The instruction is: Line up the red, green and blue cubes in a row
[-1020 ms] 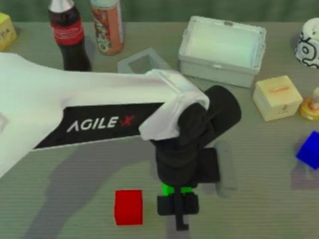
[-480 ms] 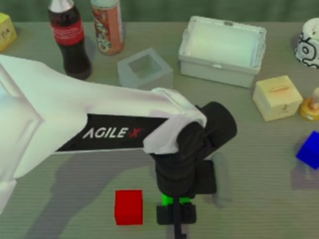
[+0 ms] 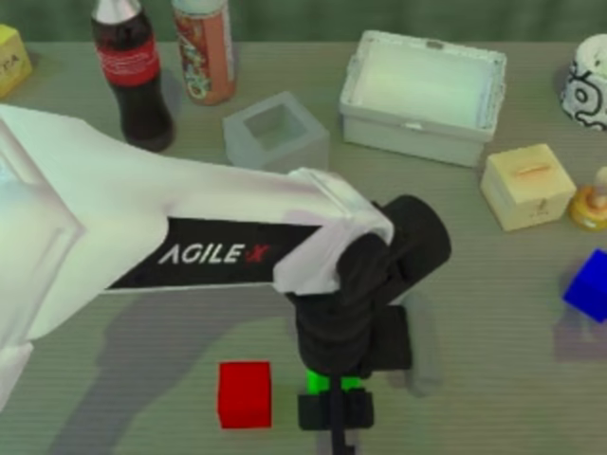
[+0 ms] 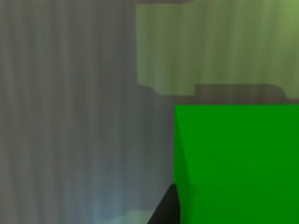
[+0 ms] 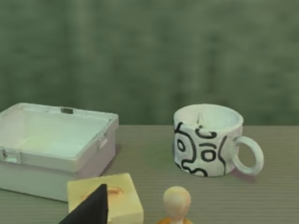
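My left arm reaches across the table from the left, and my left gripper point(image 3: 334, 409) hangs low over the front edge, at about six o'clock from the table's middle. Its fingers are pinched on the green cube point(image 3: 333, 382), of which only a bright green sliver shows under the wrist from above. In the left wrist view the same cube point(image 4: 236, 163) fills much of the frame: plain, matte, evenly green, with sharp straight edges. The red cube point(image 3: 245, 394) sits just beside it at nine o'clock, a bright red matte block flat on the table, apart from the gripper. The blue cube point(image 3: 588, 284) lies well apart at the right edge, deep blue and turned cornerwise. My right arm is out of the top view.
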Robot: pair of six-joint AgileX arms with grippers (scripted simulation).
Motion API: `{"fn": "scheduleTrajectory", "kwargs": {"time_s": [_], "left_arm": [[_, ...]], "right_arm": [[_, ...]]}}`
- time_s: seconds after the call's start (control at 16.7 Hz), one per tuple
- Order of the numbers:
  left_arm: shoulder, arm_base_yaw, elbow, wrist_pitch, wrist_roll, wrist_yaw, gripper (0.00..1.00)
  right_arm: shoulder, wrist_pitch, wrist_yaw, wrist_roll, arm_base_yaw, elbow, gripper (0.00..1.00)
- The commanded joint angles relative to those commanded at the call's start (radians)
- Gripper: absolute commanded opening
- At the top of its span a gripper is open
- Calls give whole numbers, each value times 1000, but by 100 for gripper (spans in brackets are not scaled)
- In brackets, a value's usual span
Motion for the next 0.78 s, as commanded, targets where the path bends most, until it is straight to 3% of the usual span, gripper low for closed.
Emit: {"fn": "scheduleTrajectory", "kwargs": {"time_s": [0.24, 0.78], "left_arm": [[0, 0, 0, 0, 0, 0, 98], [-1, 1, 0, 0, 0, 0, 100]], "right_arm": [[0, 0, 0, 0, 0, 0, 100], [0, 0, 0, 0, 0, 0, 100]]}}
